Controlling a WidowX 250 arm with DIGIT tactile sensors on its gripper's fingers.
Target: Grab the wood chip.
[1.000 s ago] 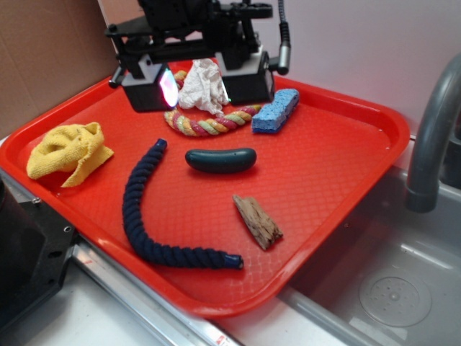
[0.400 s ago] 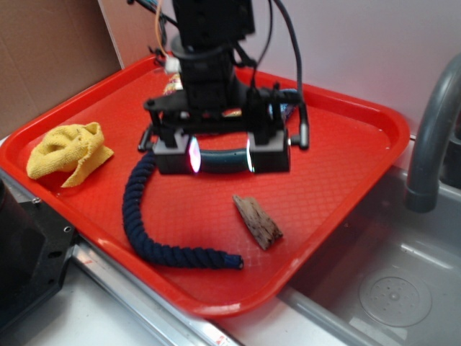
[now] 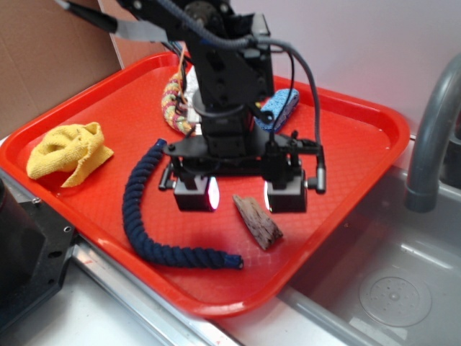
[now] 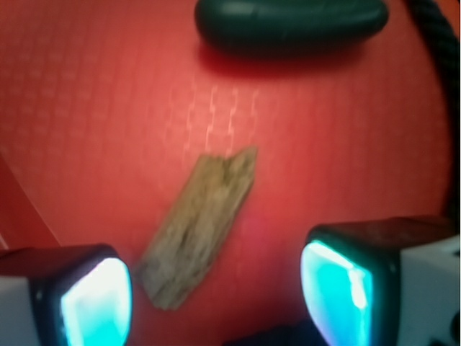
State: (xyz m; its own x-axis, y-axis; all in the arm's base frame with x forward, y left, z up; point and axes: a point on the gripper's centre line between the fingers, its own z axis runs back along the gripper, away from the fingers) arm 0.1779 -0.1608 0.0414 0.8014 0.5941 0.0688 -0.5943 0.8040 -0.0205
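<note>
- The tool (image 3: 240,195) hangs low over the red tray (image 3: 360,155), its two fingers spread wide apart with nothing between them.
- The wood chip (image 3: 258,222) lies flat on the tray near the front right edge, just in front of the tool and slightly towards its right finger.
- In the wrist view the wood chip (image 4: 199,226) lies at a slant between the two glowing pads (image 4: 96,303); its lower end is close to the left-hand pad in the picture, and whether it touches it I cannot tell.
- A dark green sausage-shaped object (image 4: 289,23) lies beyond the chip in the wrist view, apart from it.
- A dark blue rope (image 3: 146,223) curves across the tray on the left of the tool, ending near the front edge, close to the chip but not touching it.
- A yellow cloth (image 3: 70,151) sits crumpled at the left end of the tray, well apart from the chip.
- A blue sponge (image 3: 282,107) and a multicoloured rope (image 3: 173,101) lie at the back of the tray, partly hidden behind the arm.
- A grey tap (image 3: 432,130) rises over a sink (image 3: 392,288) to the right of the tray.
</note>
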